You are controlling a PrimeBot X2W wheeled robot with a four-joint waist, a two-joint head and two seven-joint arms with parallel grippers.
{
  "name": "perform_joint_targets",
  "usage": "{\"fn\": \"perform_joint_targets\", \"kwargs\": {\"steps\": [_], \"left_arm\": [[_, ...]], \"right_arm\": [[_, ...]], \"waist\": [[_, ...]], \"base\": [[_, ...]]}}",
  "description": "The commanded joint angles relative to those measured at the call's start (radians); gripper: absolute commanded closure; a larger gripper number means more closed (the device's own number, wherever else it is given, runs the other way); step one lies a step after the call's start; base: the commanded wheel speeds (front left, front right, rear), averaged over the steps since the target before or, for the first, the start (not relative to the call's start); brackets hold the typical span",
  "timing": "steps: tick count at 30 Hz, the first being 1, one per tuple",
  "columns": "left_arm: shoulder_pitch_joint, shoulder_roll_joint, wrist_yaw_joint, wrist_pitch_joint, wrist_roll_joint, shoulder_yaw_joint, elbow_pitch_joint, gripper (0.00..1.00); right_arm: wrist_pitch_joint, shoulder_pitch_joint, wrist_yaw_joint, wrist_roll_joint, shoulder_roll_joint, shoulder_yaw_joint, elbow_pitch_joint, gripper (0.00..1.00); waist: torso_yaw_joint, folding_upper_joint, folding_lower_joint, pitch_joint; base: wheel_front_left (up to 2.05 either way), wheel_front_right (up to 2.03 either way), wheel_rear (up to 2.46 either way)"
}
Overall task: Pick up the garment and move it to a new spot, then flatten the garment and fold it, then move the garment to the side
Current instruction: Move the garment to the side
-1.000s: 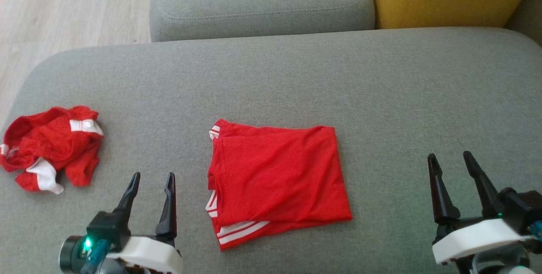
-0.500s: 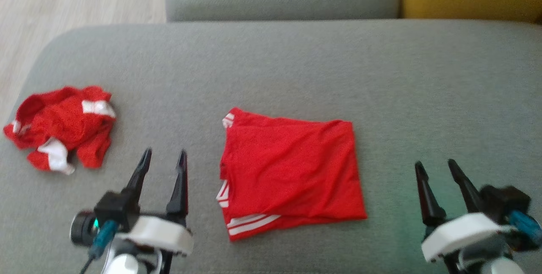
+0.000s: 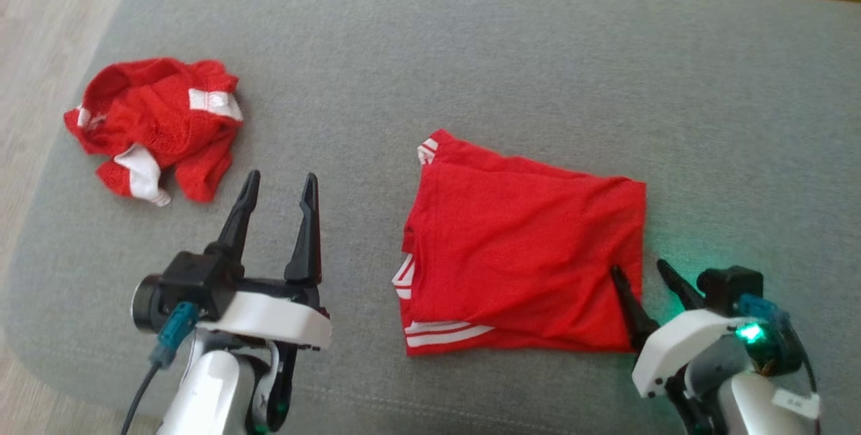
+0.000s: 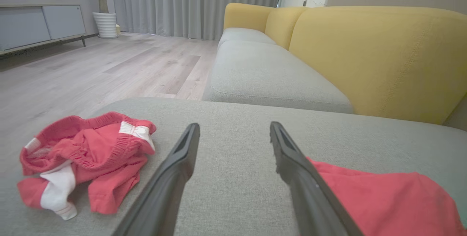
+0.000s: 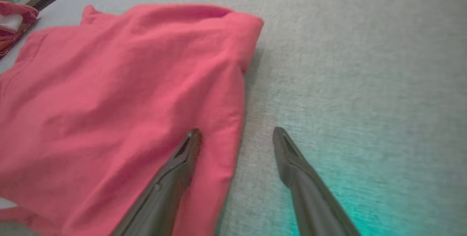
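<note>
**Head view.** Two red garments are lying on one grey sofa seat (image 3: 471,52).
- The folded red garment (image 3: 525,247) is sitting flat in a rough rectangle, mid-seat and closer to the seat's near edge. White stripes are showing along its left and near-left edges.
- The crumpled red garment (image 3: 158,122), red with white patches, is lying bunched by the seat's left edge, well apart from the folded one.
- Two end effectors are showing. The left end effector (image 3: 281,176) is hovering over bare cushion between the two garments, its fingers standing apart.
- The right end effector (image 3: 637,265) is sitting at the folded garment's right near corner, fingers apart, the garment's edge between them. A green light (image 3: 749,333) is glowing on its wrist.
- A small white tag (image 3: 797,403) is hanging on the right arm; any print on it is too small to read.

**Left wrist view.**
- The left end effector (image 4: 234,124) is pointing along the seat with its fingers spread wide and empty.
- The crumpled red garment (image 4: 84,159) is lying to their left, and the folded red garment (image 4: 383,199) to their right.
- Beyond them, a second grey seat (image 4: 262,79), a yellow backrest (image 4: 379,57), a wood floor (image 4: 109,68), grey curtains (image 4: 189,2), one white pot (image 4: 105,24) and one low cabinet (image 4: 40,24) are showing.

**Right wrist view.** This view is blurred.
- The right end effector (image 5: 237,131) is straddling the folded red garment's (image 5: 120,93) edge, with one finger over cloth and one over bare cushion. Contact is unclear.
- No brand or lettering is showing on either garment.
</note>
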Motion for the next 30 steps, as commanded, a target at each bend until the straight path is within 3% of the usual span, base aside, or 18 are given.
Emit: {"fn": "perform_joint_targets", "kwargs": {"steps": [1,2,3,5,14,23,30], "left_arm": [[-0.041,0.002,-0.003,-0.012,0.01,0.04,-0.038,0.0],[-0.04,-0.001,-0.006,-0.012,0.014,0.044,-0.041,0.0],[-0.039,-0.005,-0.008,-0.012,0.018,0.049,-0.045,0.0],[-0.037,-0.01,-0.012,-0.012,0.026,0.059,-0.052,0.0],[-0.034,-0.026,-0.031,-0.012,0.062,0.095,-0.074,0.0],[-0.048,-0.033,-0.057,-0.012,0.091,0.107,-0.091,0.0],[-0.091,-0.028,-0.081,-0.012,0.117,0.104,-0.105,0.0]], "right_arm": [[0.018,-0.035,0.007,0.005,-0.011,0.026,-0.007,0.0],[0.03,-0.04,0.007,0.011,-0.01,0.03,0.01,0.0],[0.034,-0.045,0.007,0.021,-0.009,0.032,0.021,0.13],[0.043,-0.056,0.007,0.027,-0.012,0.04,0.039,1.0],[0.01,-0.107,0.007,0.025,-0.043,0.102,0.019,1.0],[-0.014,-0.203,0.007,0.03,-0.099,0.199,-0.013,1.0],[-0.031,-0.339,0.007,0.04,-0.166,0.198,0.019,1.0]], "waist": [[0.012,0.0,0.0,0.012],[0.013,0.0,0.0,0.013],[0.014,0.0,0.0,0.014],[0.012,0.0,0.0,0.016],[-0.061,0.0,0.0,0.034],[-0.272,0.0,0.0,0.052],[-0.419,0.0,0.0,0.105]], "base": [[0.0,0.0,0.0],[0.0,0.0,0.0],[0.0,0.0,0.0],[0.0,0.0,0.0],[0.0,0.0,0.0],[0.0,0.0,0.0],[0.0,0.0,0.0]]}}
